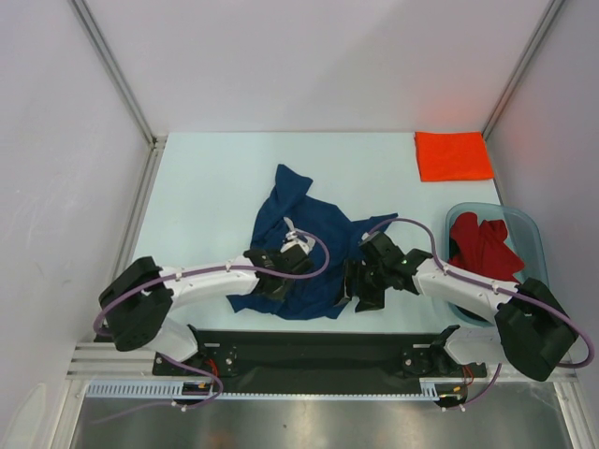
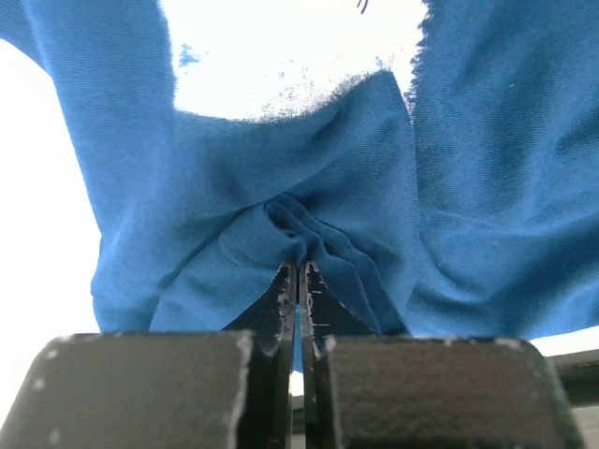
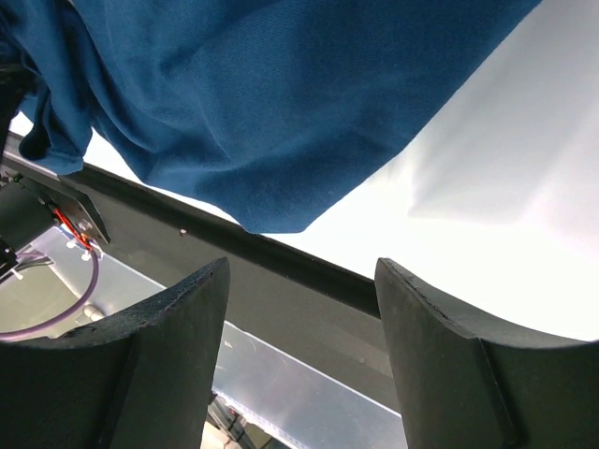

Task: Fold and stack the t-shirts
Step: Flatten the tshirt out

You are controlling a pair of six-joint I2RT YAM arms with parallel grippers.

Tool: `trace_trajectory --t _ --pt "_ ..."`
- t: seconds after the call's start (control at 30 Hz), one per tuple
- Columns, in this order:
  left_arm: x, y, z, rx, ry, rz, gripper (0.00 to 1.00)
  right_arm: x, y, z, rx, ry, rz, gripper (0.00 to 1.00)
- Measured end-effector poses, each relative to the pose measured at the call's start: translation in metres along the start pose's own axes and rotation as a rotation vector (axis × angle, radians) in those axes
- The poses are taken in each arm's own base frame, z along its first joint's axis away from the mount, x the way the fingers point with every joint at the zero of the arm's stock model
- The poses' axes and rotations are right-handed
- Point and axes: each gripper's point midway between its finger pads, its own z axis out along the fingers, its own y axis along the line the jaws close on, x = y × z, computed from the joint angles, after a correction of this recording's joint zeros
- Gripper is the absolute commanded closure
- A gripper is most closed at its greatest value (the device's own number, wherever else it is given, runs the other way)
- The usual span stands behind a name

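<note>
A navy blue t-shirt lies crumpled in the middle of the table, with a bit of white print showing near its centre. My left gripper sits at its near left edge and is shut on a bunched fold of the blue cloth. My right gripper is at the shirt's near right edge, open and empty; in the right wrist view its fingers point past a corner of the blue shirt toward the table's front edge. A folded bright orange t-shirt lies at the far right. Red t-shirts lie in the tub.
A clear bluish plastic tub stands at the right edge, beside my right arm. A black bar runs along the table's near edge. White walls with metal rails enclose the table.
</note>
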Motion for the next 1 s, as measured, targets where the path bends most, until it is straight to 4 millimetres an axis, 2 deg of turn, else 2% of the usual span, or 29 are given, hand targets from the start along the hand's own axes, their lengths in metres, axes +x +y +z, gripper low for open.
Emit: trace_trajectory --t 0.1,0.2,0.3,0.4,0.7,0.8,0.83,0.87,0.9,0.97,1.0 --pt "-0.004 0.003 -0.007 0.000 -0.019 -0.006 1.00 0.001 0.000 0.000 0.001 0.002 -0.003 0.29" --pt "-0.015 0.006 -0.026 0.014 -0.063 -0.025 1.00 0.002 0.001 0.000 0.001 0.003 -0.004 0.27" --pt "-0.032 0.011 -0.054 0.041 -0.131 -0.064 1.00 0.001 0.001 0.001 0.004 0.006 -0.005 0.28" --pt "-0.046 0.022 -0.083 0.060 -0.201 -0.122 1.00 0.002 0.001 0.004 0.012 0.014 -0.005 0.32" --pt "-0.067 0.066 -0.164 0.047 -0.362 -0.311 1.00 0.008 -0.003 0.026 0.054 0.046 0.007 0.43" --pt "-0.070 0.089 -0.199 0.036 -0.455 -0.388 1.00 0.006 -0.007 0.033 0.088 0.052 0.009 0.68" --pt "-0.074 0.101 -0.220 0.034 -0.509 -0.426 1.00 0.003 -0.006 0.035 0.093 0.052 0.008 0.72" --pt "-0.077 0.107 -0.231 0.036 -0.541 -0.445 1.00 0.001 -0.005 0.036 0.094 0.051 0.008 0.77" --pt "-0.084 0.115 -0.249 0.042 -0.595 -0.474 1.00 -0.002 -0.002 0.037 0.092 0.048 0.001 0.89" --pt "-0.097 0.131 -0.284 0.058 -0.709 -0.525 1.00 -0.008 0.002 0.037 0.088 0.040 -0.014 1.00" --pt "-0.102 0.138 -0.298 0.062 -0.756 -0.543 1.00 -0.011 0.004 0.036 0.090 0.038 -0.026 1.00"
